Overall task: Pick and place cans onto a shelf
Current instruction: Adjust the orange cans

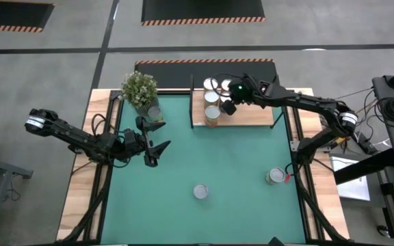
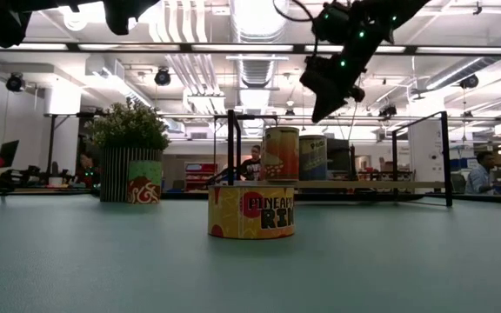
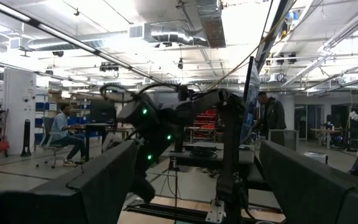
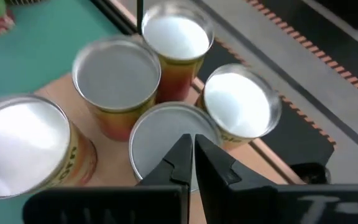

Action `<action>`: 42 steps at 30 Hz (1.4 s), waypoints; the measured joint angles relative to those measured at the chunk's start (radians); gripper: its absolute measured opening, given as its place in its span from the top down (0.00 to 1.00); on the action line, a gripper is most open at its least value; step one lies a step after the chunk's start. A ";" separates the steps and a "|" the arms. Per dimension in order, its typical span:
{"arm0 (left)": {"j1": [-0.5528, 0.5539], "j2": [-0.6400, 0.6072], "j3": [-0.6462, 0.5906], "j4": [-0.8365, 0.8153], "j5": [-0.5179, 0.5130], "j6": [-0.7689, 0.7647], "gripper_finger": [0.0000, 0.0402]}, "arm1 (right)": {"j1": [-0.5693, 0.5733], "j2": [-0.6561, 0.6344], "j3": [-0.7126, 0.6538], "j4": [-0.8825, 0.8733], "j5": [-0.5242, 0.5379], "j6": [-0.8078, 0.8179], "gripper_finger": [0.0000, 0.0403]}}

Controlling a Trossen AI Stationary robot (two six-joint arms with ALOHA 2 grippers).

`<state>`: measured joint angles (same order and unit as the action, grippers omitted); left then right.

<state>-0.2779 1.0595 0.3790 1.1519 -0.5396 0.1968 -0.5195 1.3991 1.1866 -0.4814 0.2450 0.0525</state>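
Several cans stand upright on the shelf (image 1: 241, 113) at the table's far side, their round tops close together in the right wrist view (image 4: 117, 78). My right gripper (image 4: 191, 155) is shut and hovers just above one of these cans (image 4: 160, 134), with a gap to the can tops in the low view (image 2: 324, 100). Three more cans stand on the green mat: one near the front (image 1: 200, 191), one at the right (image 1: 275, 176), one beside the plant (image 1: 154, 113). My left gripper (image 1: 159, 140) waits open over the mat's left part.
A potted green plant (image 1: 139, 89) stands at the mat's far left corner, next to the shelf's left end. Black shelf posts (image 2: 446, 156) rise at the shelf's ends. The mat's middle (image 1: 217, 154) lies bare between the loose cans.
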 joint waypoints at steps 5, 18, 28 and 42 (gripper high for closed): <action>0.000 0.000 0.000 -0.004 0.000 0.000 0.19 | 0.017 -0.087 -0.019 0.019 -0.044 -0.014 0.98; 0.004 0.037 0.000 -0.027 -0.129 -0.020 0.19 | 0.102 -0.353 -0.325 0.338 -0.062 0.047 0.98; 0.080 0.048 0.117 -0.264 -0.125 0.001 0.28 | 0.087 -0.232 -0.145 0.134 -0.071 0.054 0.98; 0.131 0.037 0.181 -0.370 -0.176 0.392 0.66 | -0.097 0.259 0.395 -0.061 -0.345 -0.175 0.98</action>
<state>-0.1467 1.0963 0.5600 0.7822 -0.7154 0.5889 -0.6168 1.6582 1.5814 -0.5428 -0.0996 -0.1221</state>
